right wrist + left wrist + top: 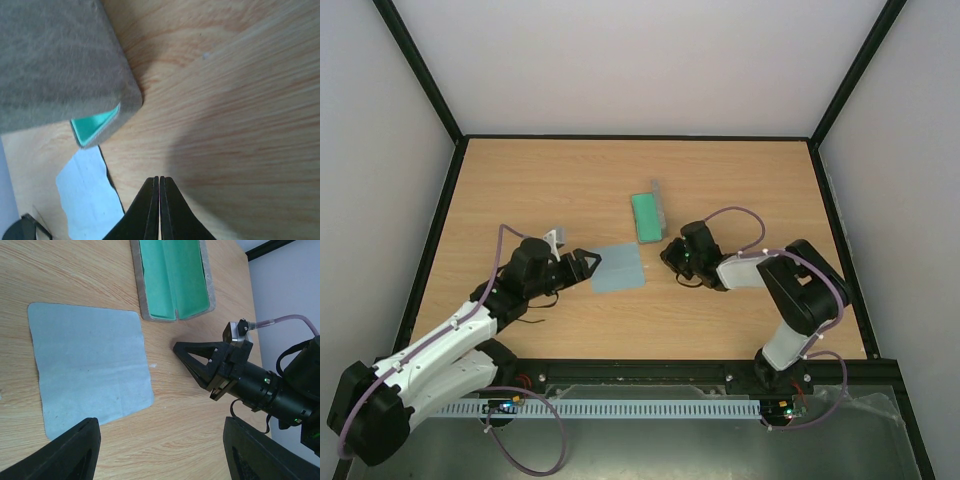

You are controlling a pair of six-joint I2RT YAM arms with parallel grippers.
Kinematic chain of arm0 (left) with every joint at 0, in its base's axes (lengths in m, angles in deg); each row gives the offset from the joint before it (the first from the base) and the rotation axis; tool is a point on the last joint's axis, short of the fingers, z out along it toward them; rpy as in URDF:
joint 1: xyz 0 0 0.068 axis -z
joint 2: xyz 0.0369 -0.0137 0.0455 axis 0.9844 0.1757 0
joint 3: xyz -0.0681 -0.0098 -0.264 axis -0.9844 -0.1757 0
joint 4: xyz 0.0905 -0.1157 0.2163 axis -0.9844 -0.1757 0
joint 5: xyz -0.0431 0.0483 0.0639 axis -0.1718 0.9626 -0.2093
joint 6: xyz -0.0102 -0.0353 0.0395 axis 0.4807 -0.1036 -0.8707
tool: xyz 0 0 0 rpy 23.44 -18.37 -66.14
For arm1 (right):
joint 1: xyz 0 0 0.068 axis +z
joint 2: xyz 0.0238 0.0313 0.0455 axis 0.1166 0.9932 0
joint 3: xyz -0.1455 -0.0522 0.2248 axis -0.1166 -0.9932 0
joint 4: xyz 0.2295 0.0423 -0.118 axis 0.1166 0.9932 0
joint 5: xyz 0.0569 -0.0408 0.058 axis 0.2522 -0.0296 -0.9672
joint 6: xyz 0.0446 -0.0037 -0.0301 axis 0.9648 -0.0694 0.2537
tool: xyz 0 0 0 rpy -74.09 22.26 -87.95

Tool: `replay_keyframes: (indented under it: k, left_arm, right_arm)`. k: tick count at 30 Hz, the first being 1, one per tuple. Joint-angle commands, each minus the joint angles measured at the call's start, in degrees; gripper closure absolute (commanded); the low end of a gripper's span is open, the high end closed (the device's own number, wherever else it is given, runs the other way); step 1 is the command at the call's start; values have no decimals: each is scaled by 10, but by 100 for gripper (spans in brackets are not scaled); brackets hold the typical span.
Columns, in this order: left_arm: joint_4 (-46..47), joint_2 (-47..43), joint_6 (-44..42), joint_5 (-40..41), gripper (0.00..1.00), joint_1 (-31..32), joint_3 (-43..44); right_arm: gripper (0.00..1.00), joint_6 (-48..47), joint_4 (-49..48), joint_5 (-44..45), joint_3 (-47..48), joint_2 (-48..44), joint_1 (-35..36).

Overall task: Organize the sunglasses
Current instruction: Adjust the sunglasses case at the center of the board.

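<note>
Fine dark curved lines beside the left arm's wrist look like the sunglasses [532,316]; they are too thin to make out fully and show in neither wrist view. My left gripper [584,265] is open and empty at the left edge of the light blue cloth [619,268]; its fingers [75,450] straddle bare wood. My right gripper [670,252] is shut on nothing, its tip [159,179] low over the table just right of the cloth [87,200]. It also shows in the left wrist view [176,346].
The grey case [648,213] lies open behind the cloth, green lining up [172,275]. Its grey corner [60,65] is close in front of the right gripper. The cloth lies flat [90,365]. A black frame [640,137] edges the table.
</note>
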Motion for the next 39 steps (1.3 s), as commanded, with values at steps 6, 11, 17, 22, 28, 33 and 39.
replay_keyframes:
  k: [6,11,17,22,28,33,39]
  left_arm:
    - [-16,0,-9,-4,30,-13,5]
    - [-17,1,-13,-10,30,-22,5]
    - [-13,2,-16,-13,30,-29,-1]
    - [-4,11,-15,-17,30,-32,-6]
    - [6,21,-15,-19,30,-33,-9]
    - [5,20,-15,-19,30,-34,-8]
    - [2,19,-15,-18,30,-35,-10]
  right_arm:
    - [97,72,-128,49,20,58,1]
    - [97,84,-152,46,29,83,-13]
    - [97,73,-147,38,38,91,-52]
    - [96,33,-109,31,71,98,-80]
    - [94,-16,-45,34,141,126,-98]
    - [94,-43,-12,36,193,153,-111]
    - [93,-84,27,42,239,163,-119]
